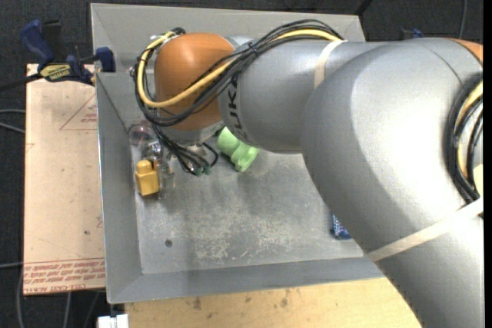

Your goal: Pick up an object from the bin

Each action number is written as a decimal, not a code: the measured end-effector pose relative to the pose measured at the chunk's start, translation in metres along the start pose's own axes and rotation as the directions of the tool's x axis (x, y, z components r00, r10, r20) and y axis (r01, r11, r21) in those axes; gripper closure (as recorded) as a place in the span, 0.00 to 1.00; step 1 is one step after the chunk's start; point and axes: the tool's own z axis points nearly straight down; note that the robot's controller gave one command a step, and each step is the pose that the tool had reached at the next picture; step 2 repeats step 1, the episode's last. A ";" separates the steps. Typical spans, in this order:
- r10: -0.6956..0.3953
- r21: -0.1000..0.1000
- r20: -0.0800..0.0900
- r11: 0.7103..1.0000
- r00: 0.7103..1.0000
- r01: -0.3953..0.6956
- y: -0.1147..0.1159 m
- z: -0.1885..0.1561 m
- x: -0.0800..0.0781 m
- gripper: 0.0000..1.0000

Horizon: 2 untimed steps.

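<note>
My gripper sits at the bin's 9 o'clock, just beside the yellow block. Spread or closed? Can't tell, my wrist hides it. Risk: I probably jam that block into the wall, or clip the green ridged piece at my 3 o'clock.

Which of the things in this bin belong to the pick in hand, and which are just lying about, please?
Job in hand:
- end effector, low by the left wall of the grey metal bin
- small yellow-gold blocky piece, right beside it

Lying about:
- light green ribbed plastic cylinder
- small blue piece, at the arm's edge
- clear round piece
</note>
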 end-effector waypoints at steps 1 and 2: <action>-0.037 0.002 0.012 0.999 0.999 0.037 -0.027 -0.186 -0.016 1.00; -0.037 0.002 0.012 0.999 0.999 0.037 -0.027 -0.186 -0.016 1.00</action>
